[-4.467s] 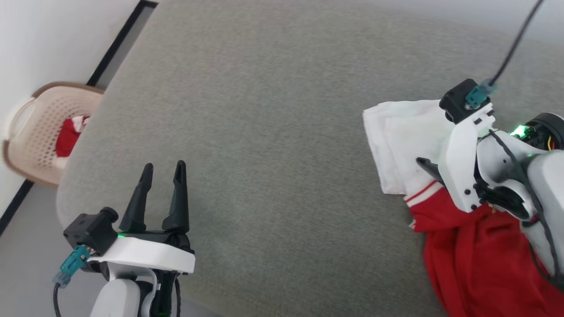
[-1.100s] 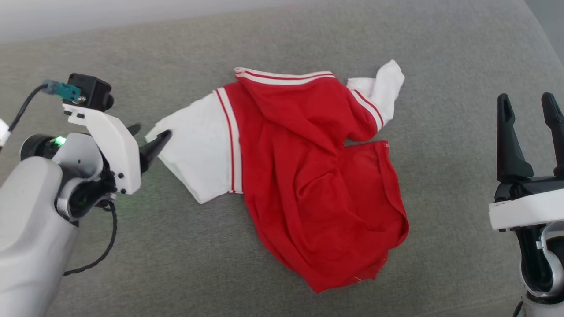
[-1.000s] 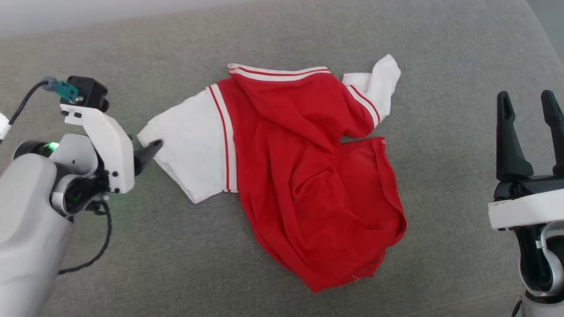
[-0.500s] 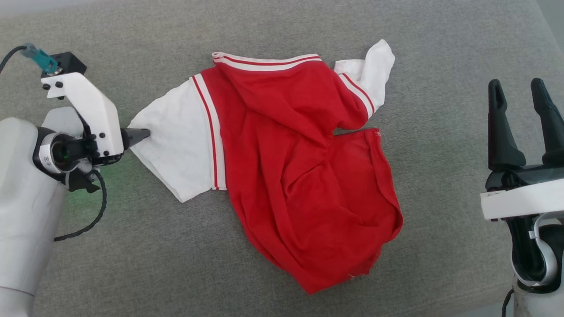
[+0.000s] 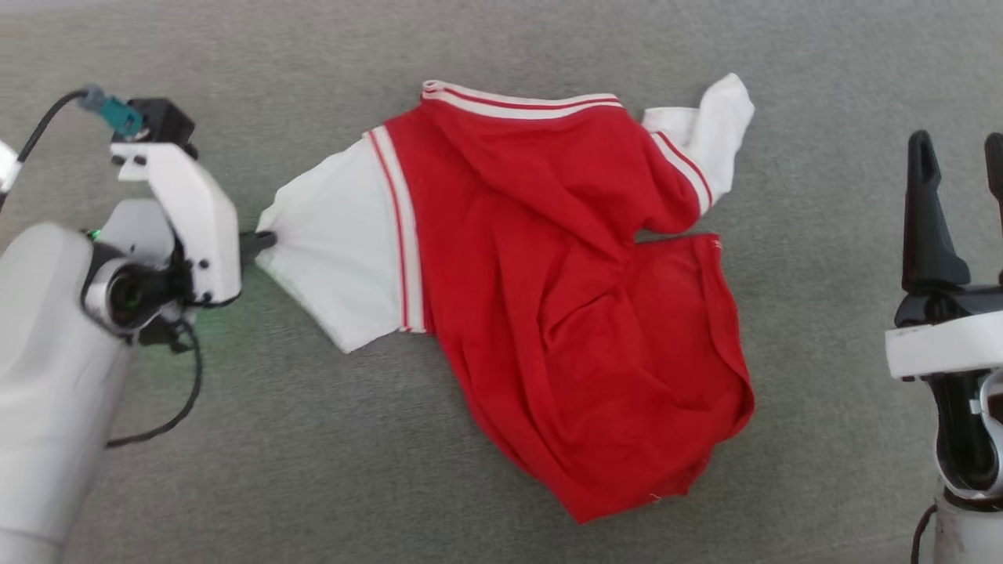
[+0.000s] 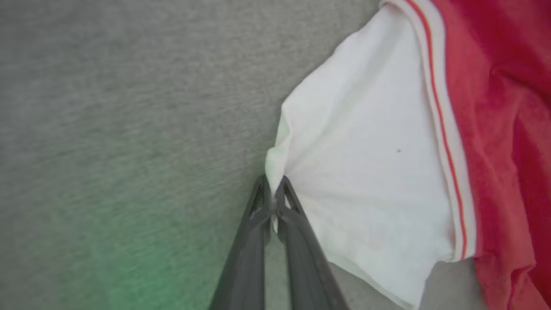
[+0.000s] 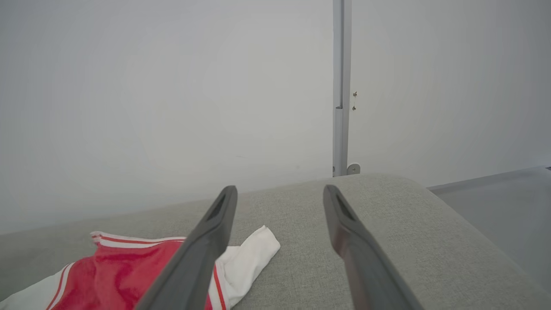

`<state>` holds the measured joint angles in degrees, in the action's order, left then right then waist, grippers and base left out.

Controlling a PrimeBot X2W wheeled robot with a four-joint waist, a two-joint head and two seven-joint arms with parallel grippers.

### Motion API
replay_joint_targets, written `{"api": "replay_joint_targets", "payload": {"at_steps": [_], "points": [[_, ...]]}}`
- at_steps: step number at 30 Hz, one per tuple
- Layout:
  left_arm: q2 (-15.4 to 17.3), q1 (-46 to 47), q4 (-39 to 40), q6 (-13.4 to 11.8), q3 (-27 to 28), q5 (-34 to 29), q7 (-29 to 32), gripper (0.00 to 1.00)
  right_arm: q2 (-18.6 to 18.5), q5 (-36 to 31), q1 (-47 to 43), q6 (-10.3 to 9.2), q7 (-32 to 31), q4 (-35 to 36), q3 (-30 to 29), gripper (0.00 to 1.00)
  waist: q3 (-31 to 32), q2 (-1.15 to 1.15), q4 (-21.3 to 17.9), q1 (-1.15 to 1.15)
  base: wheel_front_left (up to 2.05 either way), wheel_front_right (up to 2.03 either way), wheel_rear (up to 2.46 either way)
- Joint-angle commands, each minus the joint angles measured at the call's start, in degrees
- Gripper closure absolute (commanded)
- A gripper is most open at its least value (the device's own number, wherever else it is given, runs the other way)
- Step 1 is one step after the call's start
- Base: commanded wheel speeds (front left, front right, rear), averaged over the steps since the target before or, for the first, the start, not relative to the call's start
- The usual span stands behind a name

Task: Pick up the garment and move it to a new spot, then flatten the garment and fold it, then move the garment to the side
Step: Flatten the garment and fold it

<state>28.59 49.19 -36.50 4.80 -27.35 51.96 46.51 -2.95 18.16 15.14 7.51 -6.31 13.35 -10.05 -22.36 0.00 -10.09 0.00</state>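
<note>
Shirt (image 5: 564, 313) pinched at a sleeve
It is laid crumpled on the grey cushion (image 5: 235, 470); its white left sleeve is clamped by the left gripper (image 6: 273, 196). The right gripper (image 7: 280, 191) is held apart at the right.

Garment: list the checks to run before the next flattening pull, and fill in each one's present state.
1. Left gripper shut on the edge of the white sleeve: ok.
2. Number of cloth layers in that pinch: cannot tell.
3. Right gripper open and apart from the garment: ok.
4. Garment lying flat: not ok. The red body is bunched and creased, and the other sleeve is curled up.
5. Whole garment resting on the grey cushion: ok.
</note>
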Motion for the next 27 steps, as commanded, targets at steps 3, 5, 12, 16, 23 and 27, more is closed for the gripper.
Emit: {"api": "replay_joint_targets", "payload": {"at_steps": [3, 5, 12, 16, 23, 27], "points": [[4.08, -4.82, 0.87, -0.72, 0.37, -1.33, -1.01, 1.0, 0.02, -0.37, -1.03, -0.04, -0.92, 0.34, -1.07, 0.0, 1.75, 0.0, 2.28, 0.0, 0.0, 0.0, 0.0], [5.95, -5.85, 2.89, -1.08, 0.99, -1.54, -1.63, 1.0, 0.04, -0.47, -1.68, -0.04, -1.37, 0.59, -1.68, 0.0, 2.36, 0.0, 2.98, 0.0, 0.0, 0.0, 0.0], [13.59, -11.06, 8.03, -3.14, 3.14, -1.95, -2.55, 1.0, 0.02, 0.14, -3.19, -0.04, -3.12, 1.42, -2.74, 0.0, 3.57, 0.0, 4.21, 0.0, 0.0, 0.0, 0.0], [16.51, -13.95, 8.67, -4.69, 3.24, -3.1, -3.06, 1.0, 0.03, 0.77, -4.22, -0.04, -4.02, 1.85, -2.8, 0.0, 4.08, 0.0, 4.43, 0.0, 0.0, 0.0, 0.0], [15.27, -15.88, 8.77, -5.52, 4.55, -0.71, -4.54, 1.0, 0.03, 1.14, -4.86, -0.04, -5.24, 2.52, -2.07, 0.0, 4.37, 0.0, 4.86, 0.0, 0.0, 0.0, 0.0], [14.59, -14.17, 9.71, -6.02, 5.14, -0.13, -4.63, 0.0, 0.02, 1.17, -4.04, -0.04, -5.99, 2.81, -1.21, 0.0, 4.07, 0.0, 5.1, 0.0, 0.0, 0.0, 0.0]]}}
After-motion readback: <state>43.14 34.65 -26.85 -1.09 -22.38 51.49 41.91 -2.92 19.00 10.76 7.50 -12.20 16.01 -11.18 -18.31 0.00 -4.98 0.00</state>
